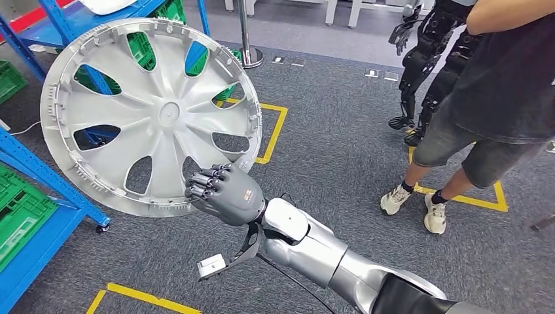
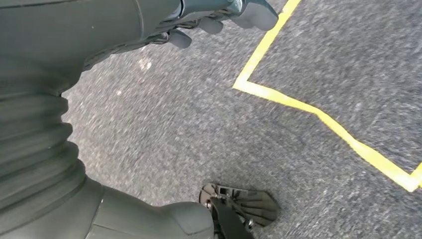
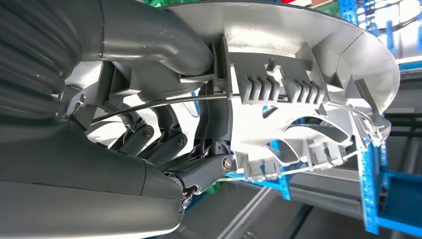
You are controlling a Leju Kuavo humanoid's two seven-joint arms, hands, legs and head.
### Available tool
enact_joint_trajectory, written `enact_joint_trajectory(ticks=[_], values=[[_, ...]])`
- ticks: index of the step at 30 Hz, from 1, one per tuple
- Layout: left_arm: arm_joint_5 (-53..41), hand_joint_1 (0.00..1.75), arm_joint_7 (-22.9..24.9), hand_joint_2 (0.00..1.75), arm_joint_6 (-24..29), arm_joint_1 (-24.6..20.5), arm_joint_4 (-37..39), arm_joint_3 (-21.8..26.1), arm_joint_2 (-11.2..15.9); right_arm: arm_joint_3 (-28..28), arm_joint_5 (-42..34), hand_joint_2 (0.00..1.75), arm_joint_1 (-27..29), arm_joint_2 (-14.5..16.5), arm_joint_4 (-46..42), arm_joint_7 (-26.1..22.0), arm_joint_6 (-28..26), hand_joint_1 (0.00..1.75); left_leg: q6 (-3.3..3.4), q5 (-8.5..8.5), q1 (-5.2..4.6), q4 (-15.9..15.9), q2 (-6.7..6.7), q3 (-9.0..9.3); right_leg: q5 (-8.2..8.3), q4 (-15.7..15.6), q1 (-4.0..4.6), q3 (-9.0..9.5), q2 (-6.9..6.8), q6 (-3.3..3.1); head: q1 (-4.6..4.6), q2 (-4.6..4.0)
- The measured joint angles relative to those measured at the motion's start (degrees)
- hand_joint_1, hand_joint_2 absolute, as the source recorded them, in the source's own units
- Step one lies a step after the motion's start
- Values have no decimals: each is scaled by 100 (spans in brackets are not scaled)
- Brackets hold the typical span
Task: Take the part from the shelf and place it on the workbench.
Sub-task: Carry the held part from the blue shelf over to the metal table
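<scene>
the part [image 1: 152, 116], a grey wheel cover, is held off the shelf [image 1: 39, 190] and up in the air by the right hand [image 1: 222, 193]. its rim is clamped at the lower edge: in the right wrist view the thumb [image 3: 164, 47] is seen pressed on one face of the rim and the dark fingers [image 3: 199, 167] are curled round the other, so the part [image 3: 298, 79] is gripped firmly. the cover is tilted, its inner ribbed face turned toward the head camera, with the blue shelf frame and green crates [image 1: 19, 209] seen behind and beside it.

the left hand [image 2: 219, 17] is hung low over the grey carpet [image 2: 174, 129], beside a yellow floor line [image 2: 318, 114]; its fingers appear loosely curled with nothing seen in them, though little of the hand is shown.

a person [image 1: 484, 111] is stood well apart on the right.

the first half of the task is judged done: the part has been taken from the shelf. what is left is the carrying and the placing. the workbench is not to be made out, so a turn or a walk away from the shelf is likely called for before the cover can be laid down.
</scene>
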Motion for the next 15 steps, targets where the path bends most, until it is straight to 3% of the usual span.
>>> enact_joint_trajectory(ticks=[1,3,5,7,9,10,11,13,15], values=[[0,0,3,175,-1,-1,1,1,3,0,-1,175,4,-5,-4,1,-2,175,27,-19,-11,-25,-10,11,21,-5,-4,-26,57,46,-3,0],[1,0,12,175,-1,-5,0,1,4,0,2,175,17,-27,-8,6,-4,175,109,16,-9,-47,107,12,52,-18,-19,-59,116,120,-1,0],[-5,0,32,175,-12,-13,-1,0,3,0,2,175,14,-50,-6,30,-19,175,189,55,12,-88,230,17,-96,219,1,-183,-96,168,34,0],[-24,0,69,175,-37,-9,0,0,6,2,11,175,7,-52,2,60,-61,175,229,60,-1,-96,358,11,-458,911,18,-507,-392,201,68,0],[-39,0,98,175,-67,2,1,0,16,4,47,175,7,-47,20,82,-103,175,240,53,-19,-89,498,4,-675,1527,17,-782,-486,218,69,0],[-42,0,102,175,-82,0,1,0,21,4,69,175,6,-45,27,94,-114,175,240,50,-24,-86,562,3,-638,1555,17,-778,-501,214,70,-1],[-42,0,102,175,-98,-8,1,0,25,4,86,175,5,-45,32,109,-119,175,235,46,-26,-83,622,4,-508,1341,19,-648,-526,202,69,-1],[-42,0,101,175,-114,-26,0,0,26,4,101,175,-8,-43,33,134,-119,175,208,28,-40,-69,726,7,-213,546,44,-194,-684,156,69,-1],[-42,0,100,175,-119,-30,-1,0,30,4,107,175,-31,-33,33,152,-121,175,156,7,-65,-55,802,9,-89,40,81,69,-808,93,67,0]])
